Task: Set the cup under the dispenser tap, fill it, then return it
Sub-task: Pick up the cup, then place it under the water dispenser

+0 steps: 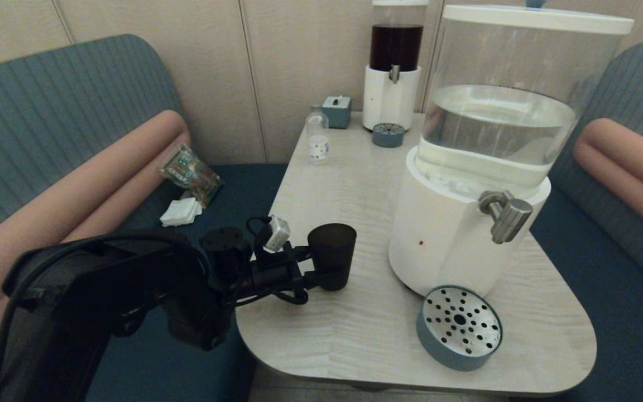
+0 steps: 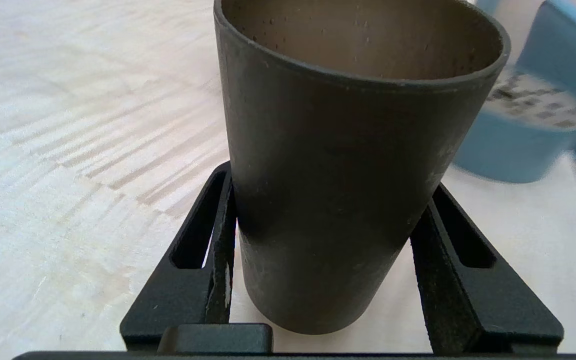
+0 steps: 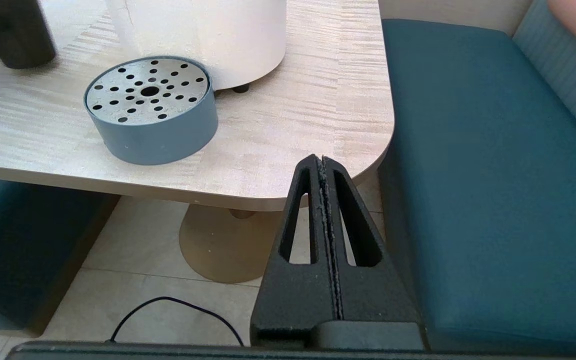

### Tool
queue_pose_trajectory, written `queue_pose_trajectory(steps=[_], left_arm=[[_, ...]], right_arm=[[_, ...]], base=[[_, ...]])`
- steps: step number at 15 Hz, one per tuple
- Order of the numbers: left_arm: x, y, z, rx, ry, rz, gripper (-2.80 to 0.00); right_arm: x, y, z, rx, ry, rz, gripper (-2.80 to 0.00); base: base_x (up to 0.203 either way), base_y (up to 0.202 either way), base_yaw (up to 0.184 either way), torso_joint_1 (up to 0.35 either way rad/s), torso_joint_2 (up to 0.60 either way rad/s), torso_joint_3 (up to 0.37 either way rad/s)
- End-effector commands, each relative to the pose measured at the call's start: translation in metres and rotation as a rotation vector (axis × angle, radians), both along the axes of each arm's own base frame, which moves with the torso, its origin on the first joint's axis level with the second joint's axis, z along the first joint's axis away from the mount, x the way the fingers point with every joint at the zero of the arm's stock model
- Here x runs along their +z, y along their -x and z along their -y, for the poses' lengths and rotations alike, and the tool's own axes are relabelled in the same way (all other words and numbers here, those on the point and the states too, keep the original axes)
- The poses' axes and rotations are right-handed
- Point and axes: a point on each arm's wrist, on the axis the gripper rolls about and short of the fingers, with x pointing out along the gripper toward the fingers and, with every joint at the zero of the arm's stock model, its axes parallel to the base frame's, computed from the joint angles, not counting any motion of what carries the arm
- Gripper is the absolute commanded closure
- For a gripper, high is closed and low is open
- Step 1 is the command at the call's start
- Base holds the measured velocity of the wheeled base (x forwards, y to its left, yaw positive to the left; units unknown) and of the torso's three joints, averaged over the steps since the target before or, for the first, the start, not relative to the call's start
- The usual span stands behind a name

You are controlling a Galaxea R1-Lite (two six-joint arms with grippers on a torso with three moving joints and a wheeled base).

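— Where is the cup?

— The black cup (image 1: 331, 254) stands upright near the left edge of the table (image 1: 355, 335), left of the big white-based water dispenser (image 1: 455, 234). My left gripper (image 1: 327, 267) reaches in from the left and has it: one finger (image 2: 220, 250) presses each side of its lower half, so I am clamped on the cup. From my left wrist I see the fingers touching its wall on both sides and its open rim above, empty as far as I can see inside.

— And the tap?

— The dispenser tap (image 1: 507, 215), a brushed-steel spout angled downward, sticks out of the white base on the right, well apart from the cup. Below it, at the near edge of the table, sits a round blue drip tray (image 1: 459, 335) with a perforated steel top.

— Your other arm?

— My right gripper (image 3: 324, 170) hangs low beside the table's near right corner, over the floor, its fingers pressed together with nothing between them.

— Anything else up there?

— A smaller dispenser with dark liquid (image 1: 393, 67) at the far end, with a small clear bottle (image 1: 317, 138) just to its left.
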Motion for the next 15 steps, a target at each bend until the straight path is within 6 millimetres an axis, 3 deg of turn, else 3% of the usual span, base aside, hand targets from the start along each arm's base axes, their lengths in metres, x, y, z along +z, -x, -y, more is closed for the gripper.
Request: queue_pose_trajectory(steps=[1,6,8,11,15], left_arm=[[0.031,0.019,-0.007,-0.005,0.012,0.036,0.0],[0.075,0.085,-0.021,-0.036,0.011,0.031,0.0],[0.083,0.115,0.002,-0.134,0.015,0.024,0.0],[0.091,0.142,0.042,-0.198,0.046,0.018,0.0],[0.077,0.141,0.077,-0.206,0.054,-0.019,0.0]], right_arm=[[0.0,0.0,0.0,0.001,0.0,0.001,0.0],[0.0,0.0,0.0,0.001,0.0,0.001,0.0],[0.0,0.0,0.0,0.001,0.0,0.001,0.0],[0.0,0.0,0.0,0.0,0.0,0.001,0.0],[0.0,0.0,0.0,0.001,0.0,0.001,0.0]], base=[[0.0,0.0,0.0,0.0,0.0,0.0],[0.0,0.0,0.0,0.0,0.0,0.0],[0.0,0.0,0.0,0.0,0.0,0.0],[0.0,0.0,0.0,0.0,0.0,0.0],[0.0,0.0,0.0,0.0,0.0,0.0]])
